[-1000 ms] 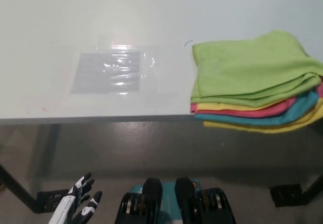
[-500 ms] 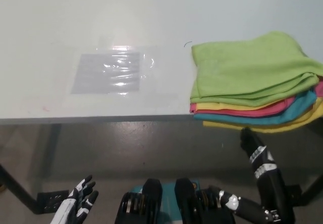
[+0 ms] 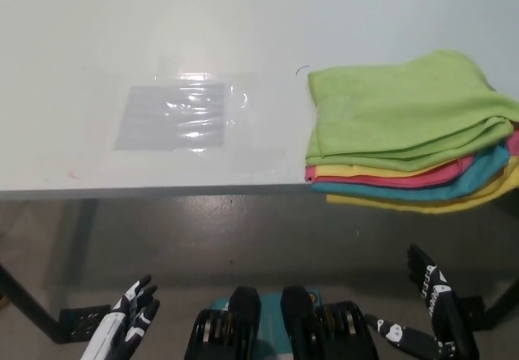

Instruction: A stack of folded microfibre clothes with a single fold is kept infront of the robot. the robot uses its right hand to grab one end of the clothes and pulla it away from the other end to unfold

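On worktop [image 3: 97, 36] right edge, your cloth stack [image 3: 409, 133] sits folded, green on top, overhanging near edge. Below worktop, your right hand [image 3: 430, 283] hangs fingers spread, holding nothing. Left hand [image 3: 134, 311] rests low, likewise spread. Plastic sheet [image 3: 177, 117] lies mid-worktop.

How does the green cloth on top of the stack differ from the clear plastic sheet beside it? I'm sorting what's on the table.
The green microfibre cloth is opaque and folded on a coloured pile; the clear plastic sheet is see-through, glossy and lies flat on the white table. Both are roughly rectangular.
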